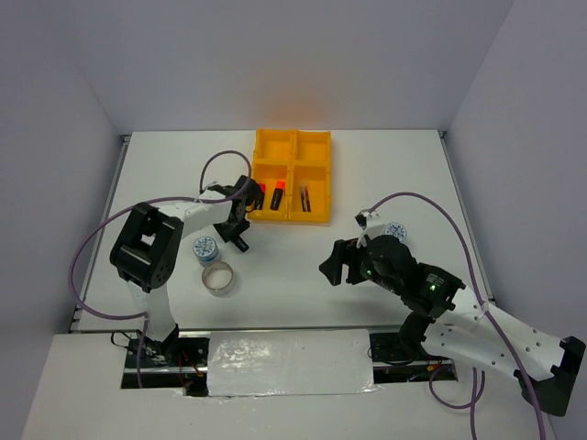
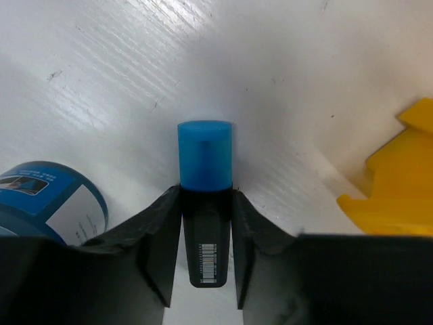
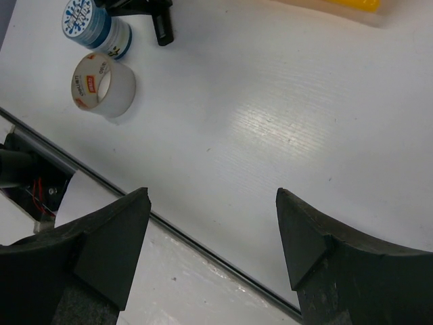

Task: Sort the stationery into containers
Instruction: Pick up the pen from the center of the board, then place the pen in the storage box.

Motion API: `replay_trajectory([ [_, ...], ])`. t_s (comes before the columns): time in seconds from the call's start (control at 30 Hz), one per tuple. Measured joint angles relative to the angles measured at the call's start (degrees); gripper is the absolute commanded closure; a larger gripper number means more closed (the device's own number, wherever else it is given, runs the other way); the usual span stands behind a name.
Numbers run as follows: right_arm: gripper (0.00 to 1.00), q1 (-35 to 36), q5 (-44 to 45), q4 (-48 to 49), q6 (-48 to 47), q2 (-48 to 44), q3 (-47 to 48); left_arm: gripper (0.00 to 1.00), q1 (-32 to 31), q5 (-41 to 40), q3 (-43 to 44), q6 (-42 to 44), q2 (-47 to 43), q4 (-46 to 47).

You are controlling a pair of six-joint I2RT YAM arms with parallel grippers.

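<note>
My left gripper point(image 2: 206, 193) is shut on a black highlighter with a blue cap point(image 2: 205, 159), low over the table just left of the yellow-orange tray point(image 1: 292, 134). In the top view the left gripper point(image 1: 238, 222) hides all but the black end of the highlighter. The tray's near-left compartment holds two highlighters point(image 1: 269, 195). Its near-right compartment holds two thin pens point(image 1: 304, 197). A blue-white roll point(image 1: 205, 248) and a grey tape ring point(image 1: 218, 278) stand near the left arm. A second roll point(image 1: 396, 232) sits by the right arm. My right gripper point(image 1: 335, 266) is open and empty; in its wrist view point(image 3: 213, 203) it hangs over bare table.
The tray's corner point(image 2: 396, 186) shows to the right of the held highlighter, and the roll point(image 2: 44, 203) to its left. The right wrist view shows the roll point(image 3: 95, 24), the tape ring point(image 3: 101, 84) and the table's near edge point(image 3: 203, 247). Purple cables loop beside both arms.
</note>
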Motion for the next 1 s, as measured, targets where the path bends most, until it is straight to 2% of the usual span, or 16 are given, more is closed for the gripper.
replay_trajectory([
  [0.03, 0.18, 0.3, 0.1, 0.0, 0.0, 0.1, 0.2, 0.65, 0.1, 0.3, -0.1, 0.0, 0.0, 0.6],
  [0.13, 0.18, 0.7, 0.5, -0.1, 0.0, 0.1, 0.7, 0.79, 0.4, 0.4, -0.2, 0.4, 0.0, 1.2],
  [0.33, 0.18, 1.0, 0.5, 0.0, -0.1, 0.1, 1.0, 1.00, 0.6, 0.4, -1.4, 1.4, -2.9, 1.1],
  [0.47, 0.18, 1.0, 0.5, 0.0, -0.3, 0.1, 1.0, 1.00, 0.3, 0.5, -2.7, 7.8, -11.6, 3.8],
  [0.63, 0.17, 1.0, 0.5, 0.6, -0.3, 0.0, 1.0, 0.95, -2.6, 0.9, -2.2, 21.4, -20.3, 14.6],
  [0.83, 0.17, 1.0, 0.1, 0.8, -0.5, 0.0, 1.0, 0.94, -3.5, 4.9, 0.7, 37.5, -16.5, 25.2],
  [1.0, 0.17, 1.0, -0.5, 0.9, -0.5, 0.0, 1.0, 0.85, -3.3, 6.5, 1.9, 45.4, -11.7, 31.6],
])
